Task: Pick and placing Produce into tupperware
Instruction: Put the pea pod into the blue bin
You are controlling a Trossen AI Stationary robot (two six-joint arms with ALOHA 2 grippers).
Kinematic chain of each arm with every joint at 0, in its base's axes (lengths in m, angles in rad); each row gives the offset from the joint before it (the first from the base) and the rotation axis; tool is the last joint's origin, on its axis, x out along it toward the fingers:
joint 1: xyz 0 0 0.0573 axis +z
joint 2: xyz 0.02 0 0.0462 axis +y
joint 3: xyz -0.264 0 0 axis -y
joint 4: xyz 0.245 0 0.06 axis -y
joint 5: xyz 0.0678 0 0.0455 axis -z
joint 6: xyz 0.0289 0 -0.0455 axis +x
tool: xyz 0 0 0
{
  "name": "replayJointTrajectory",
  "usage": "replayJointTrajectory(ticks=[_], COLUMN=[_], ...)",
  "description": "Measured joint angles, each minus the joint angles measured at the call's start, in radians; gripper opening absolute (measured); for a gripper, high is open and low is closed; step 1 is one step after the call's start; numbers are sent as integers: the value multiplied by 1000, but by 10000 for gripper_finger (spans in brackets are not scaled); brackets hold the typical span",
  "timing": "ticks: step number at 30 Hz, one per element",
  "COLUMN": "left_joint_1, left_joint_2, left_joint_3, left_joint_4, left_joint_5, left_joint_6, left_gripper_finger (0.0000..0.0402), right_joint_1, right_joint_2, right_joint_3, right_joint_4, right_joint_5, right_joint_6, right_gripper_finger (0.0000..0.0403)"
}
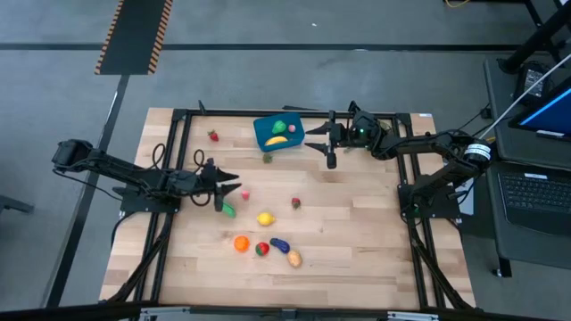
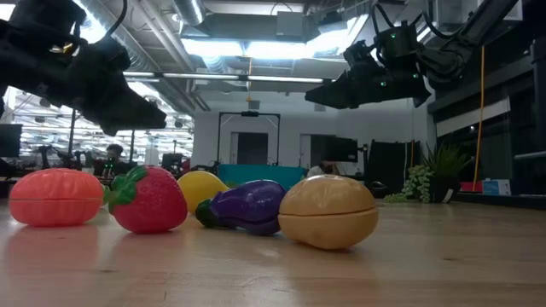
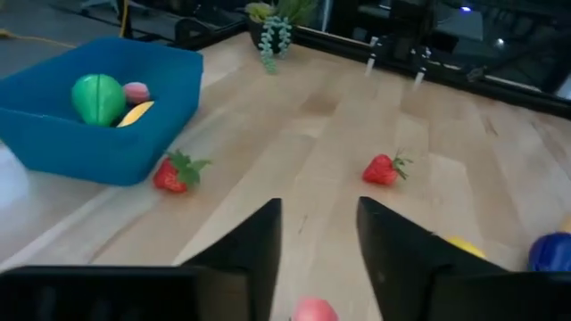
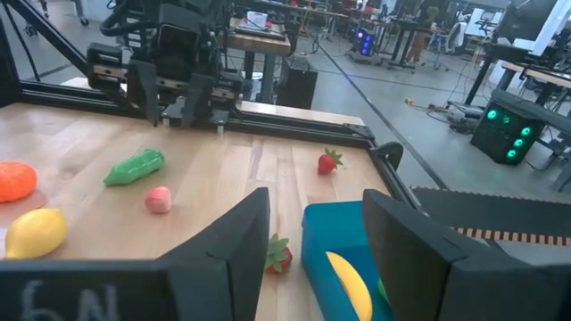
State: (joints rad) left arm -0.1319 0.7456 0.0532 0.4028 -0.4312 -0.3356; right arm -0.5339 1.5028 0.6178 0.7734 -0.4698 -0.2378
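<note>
Got the blue tupperware (image 3: 80, 147) holding a green pepper (image 3: 98, 98), a yellow banana (image 3: 134, 113) and a little pink bit tucked behind them. Can see one strawberry (image 3: 174, 174) sitting right up against the tupperware's outer wall, and another strawberry (image 1: 213, 135) off on the left arm's side of the tupperware, well apart from it. Found the right gripper (image 4: 314, 198) hovering just beside the tupperware on the right arm's side, fingers spread with nothing between them. Spotted the left gripper (image 3: 318, 207) a fair way out from the tupperware toward the left arm, pincer parted too, not pinching anything, with a small pink piece (image 1: 244, 193) lying on the wood right at its fingertips. Just past that, farther again from the tupperware, a green cucumber (image 1: 228, 210). Then a lemon (image 1: 265, 218) and a third strawberry (image 1: 295, 203) out in the open, well clear of the tupperware. Farthest from the tupperware, a loose cluster: orange (image 1: 241, 242), a red-and-green strawberry (image 1: 261, 249), purple eggplant (image 1: 280, 244) and tan potato (image 1: 293, 259), the eggplant and potato looking like they touch in the low view. Also a leafy plant sprig (image 3: 272, 36) near the tupperware.
</note>
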Motion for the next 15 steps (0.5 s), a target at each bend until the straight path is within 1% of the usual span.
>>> replayJointTrajectory(ticks=[4, 8, 12, 15], left_joint_1=[18, 39, 41, 41], left_joint_2=[0, 0, 0, 0], left_joint_3=[0, 0, 0, 0], left_joint_4=[-6, -7, -10, -12], left_joint_5=[-11, -13, -3, 5], left_joint_6=[2, 17, 49, 49], left_gripper_finger=[202, 243, 267, 275], right_joint_1=[0, 0, 0, 0], right_joint_2=[0, 1, 1, 1], right_joint_3=[0, 0, 0, 0], right_joint_4=[0, 0, 0, 0], right_joint_5=[0, 0, 0, 0], right_joint_6=[22, 26, 32, 35], right_gripper_finger=[183, 183, 183, 183])
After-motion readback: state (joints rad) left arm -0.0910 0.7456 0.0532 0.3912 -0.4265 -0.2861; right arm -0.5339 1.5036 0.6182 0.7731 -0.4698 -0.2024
